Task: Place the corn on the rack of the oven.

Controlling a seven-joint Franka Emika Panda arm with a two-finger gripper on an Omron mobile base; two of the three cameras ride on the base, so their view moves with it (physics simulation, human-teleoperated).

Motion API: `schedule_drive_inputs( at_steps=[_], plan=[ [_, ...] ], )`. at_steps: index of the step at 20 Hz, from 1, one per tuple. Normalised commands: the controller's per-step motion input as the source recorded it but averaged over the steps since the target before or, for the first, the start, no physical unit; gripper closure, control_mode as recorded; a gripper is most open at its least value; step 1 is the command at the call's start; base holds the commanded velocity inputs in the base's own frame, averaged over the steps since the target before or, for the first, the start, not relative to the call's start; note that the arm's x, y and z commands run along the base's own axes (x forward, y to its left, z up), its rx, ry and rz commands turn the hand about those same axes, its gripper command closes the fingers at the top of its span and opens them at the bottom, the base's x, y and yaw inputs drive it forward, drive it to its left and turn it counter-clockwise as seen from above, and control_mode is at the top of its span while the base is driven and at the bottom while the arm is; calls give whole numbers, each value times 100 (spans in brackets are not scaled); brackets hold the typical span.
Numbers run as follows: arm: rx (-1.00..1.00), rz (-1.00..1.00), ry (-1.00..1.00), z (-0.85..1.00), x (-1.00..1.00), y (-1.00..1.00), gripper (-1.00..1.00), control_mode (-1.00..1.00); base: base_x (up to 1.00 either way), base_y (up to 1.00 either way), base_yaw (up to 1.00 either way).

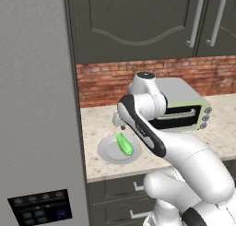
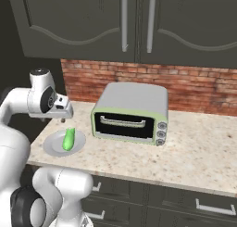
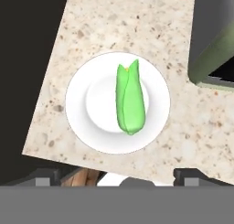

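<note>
The small bright green corn [image 3: 130,101] in its husk, lying on the round white plate [image 3: 82,122] at the middle of the hand view, looks light, firm and a bit smooth, so the fingers [image 3: 45,175], wide apart and empty, should pinch its fat middle.

The corn [image 3: 130,99] is a small bright green cob in its husk, plump in the middle and tapered at both ends, with a speck of yellow showing where the husk tips part. It lies flat on its side in the middle of a round white plate [image 3: 82,122], within the rim. The plate sits near the front left corner of the speckled bench [image 3: 137,22].
</note>
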Motion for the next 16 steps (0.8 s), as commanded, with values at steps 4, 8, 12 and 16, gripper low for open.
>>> schedule_drive_inputs(
  at_steps=[4, 8, 12, 16],
  plan=[
    [0, 11, 6, -61, 25, 0, -100, -100, 0, 0, 0],
    [-1, 5, 0, -61, 38, 0, -100, -100, 0, 0, 0],
    [-5, 3, 0, -62, 42, -2, -100, -100, 0, 0, 0],
    [-8, 0, -9, -49, 19, -1, -100, -100, 0, 0, 0]
  ],
)
